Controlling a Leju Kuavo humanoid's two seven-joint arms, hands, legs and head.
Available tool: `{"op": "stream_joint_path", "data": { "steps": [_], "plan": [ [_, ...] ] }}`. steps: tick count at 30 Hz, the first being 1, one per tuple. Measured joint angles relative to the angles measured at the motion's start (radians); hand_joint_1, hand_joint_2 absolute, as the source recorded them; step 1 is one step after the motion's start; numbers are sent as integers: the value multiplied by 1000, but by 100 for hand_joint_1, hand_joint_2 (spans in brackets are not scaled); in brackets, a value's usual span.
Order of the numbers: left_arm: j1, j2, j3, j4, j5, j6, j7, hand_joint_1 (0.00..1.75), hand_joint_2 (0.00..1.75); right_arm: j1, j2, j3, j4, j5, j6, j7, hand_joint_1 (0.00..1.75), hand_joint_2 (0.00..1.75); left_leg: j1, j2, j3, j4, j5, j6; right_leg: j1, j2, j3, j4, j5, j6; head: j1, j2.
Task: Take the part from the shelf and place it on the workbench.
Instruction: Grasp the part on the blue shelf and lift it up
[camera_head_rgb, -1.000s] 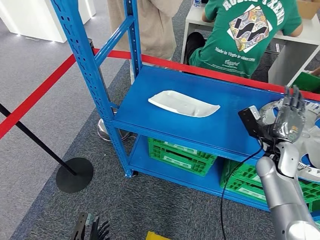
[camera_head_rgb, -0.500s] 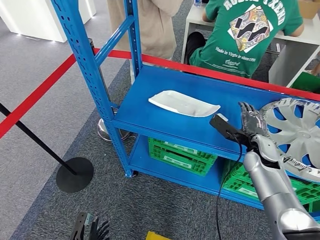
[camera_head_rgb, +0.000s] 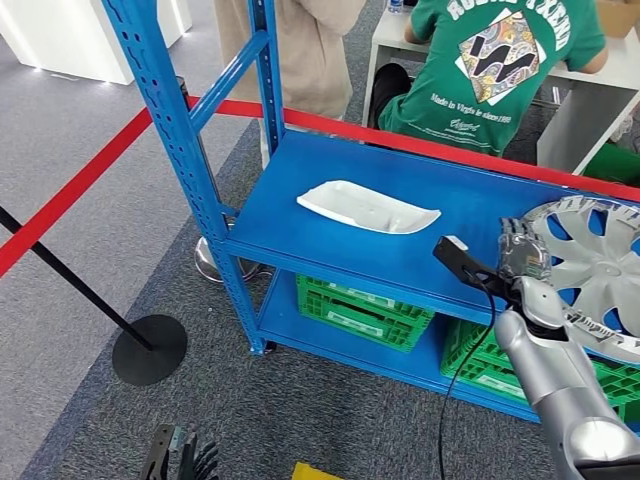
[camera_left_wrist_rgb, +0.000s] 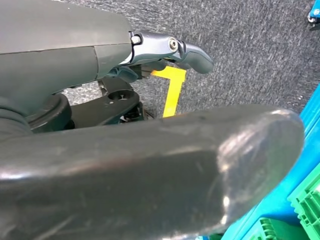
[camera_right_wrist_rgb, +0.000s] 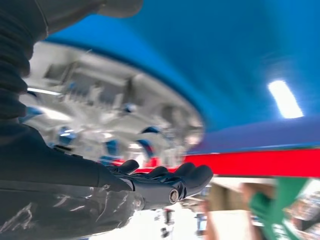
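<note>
A silver hubcap (camera_head_rgb: 596, 262) lies flat at the right end of the blue shelf (camera_head_rgb: 355, 250). A white curved panel (camera_head_rgb: 368, 207) lies near the shelf's middle. My right hand (camera_head_rgb: 522, 250) is at the hubcap's left rim, low over the shelf, with its fingers stretched out and nothing in them. In the right wrist view the dark fingers (camera_right_wrist_rgb: 170, 182) reach alongside the hubcap's rim (camera_right_wrist_rgb: 113, 110), blurred by motion. My left hand (camera_head_rgb: 189, 462) hangs low near the floor, holding nothing; its thumb (camera_left_wrist_rgb: 151, 165) looms large in the left wrist view.
Green crates (camera_head_rgb: 362, 312) sit on the lower shelf. A blue upright (camera_head_rgb: 177, 140) stands at the shelf's left corner. A red barrier tape (camera_head_rgb: 90, 170) runs behind the shelf, with a person in a green shirt (camera_head_rgb: 490, 70) and another person beyond it. A black stand base (camera_head_rgb: 149, 348) is on the carpet.
My right hand has come down from a raised, palm-up pose over the hubcap to shelf level at the hubcap's left rim. The left hand has not moved.
</note>
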Motion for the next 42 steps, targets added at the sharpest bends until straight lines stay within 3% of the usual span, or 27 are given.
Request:
{"op": "stream_joint_path", "data": {
  "steps": [9, 16, 20, 42],
  "plan": [
    [-7, -1, -1, 0, -1, 4, 14, 0, 0, -2, -54, -25, 46, 59, 82, 147, 0, 175, 0, 0, 0, 0, 0, 0, 0, 0, 0, 0, 0, 0, 0, 0],
    [-12, -3, -6, 0, -1, 5, 17, 0, 0, -12, -81, -86, 70, 88, 145, 197, 3, 175, 0, 0, 1, 0, 0, 0, 0, 0, 0, 0, 0, 0, 0, 0],
    [-12, -3, -6, 0, 0, 5, 17, 0, 0, -12, -86, -121, 78, 105, 171, 192, 175, 175, 0, 0, 1, 0, 0, 0, 0, 0, 0, 0, 1, -1, 0, 0],
    [-12, -3, -6, 0, 13, 2, 11, 0, 0, 14, -71, -178, 91, 119, 83, 133, 175, 175, 0, -1, -2, 0, 1, 1, 0, -1, -2, 0, 2, 0, 0, 0]
  ]
}}
